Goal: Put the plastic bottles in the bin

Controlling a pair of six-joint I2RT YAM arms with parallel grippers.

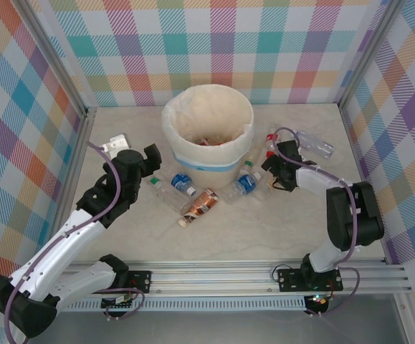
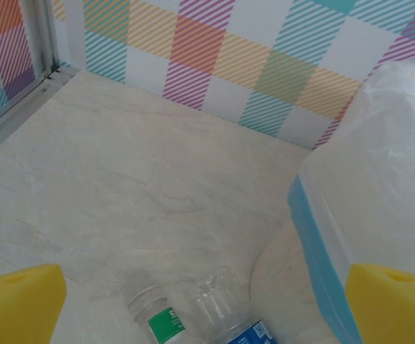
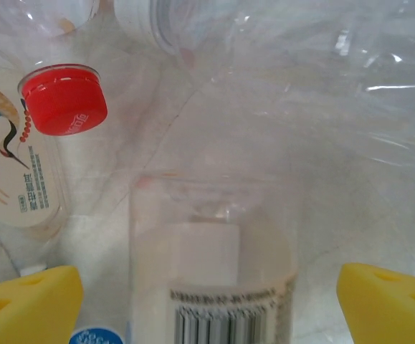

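The bin (image 1: 208,143), a cream-white bucket with a blue band, stands mid-table, and its wall (image 2: 379,201) fills the right of the left wrist view. My left gripper (image 1: 150,159) hangs open left of the bin, above a green-labelled bottle (image 2: 157,319) and a blue-labelled bottle (image 2: 230,315). A brown-labelled bottle (image 1: 200,204) and another blue-labelled one (image 1: 244,184) lie in front of the bin. My right gripper (image 1: 270,169) is open right of the bin, its yellow pads (image 3: 28,304) wide on either side of a clear bottle with a barcode label (image 3: 211,272), not touching it.
A red-capped bottle, a bottle with a crane label (image 3: 24,172) and a crumpled clear bottle (image 3: 300,72) lie just beyond the right gripper. Another clear bottle (image 1: 315,143) rests near the right wall. A white object (image 1: 116,143) sits behind the left arm. Checked walls enclose the table.
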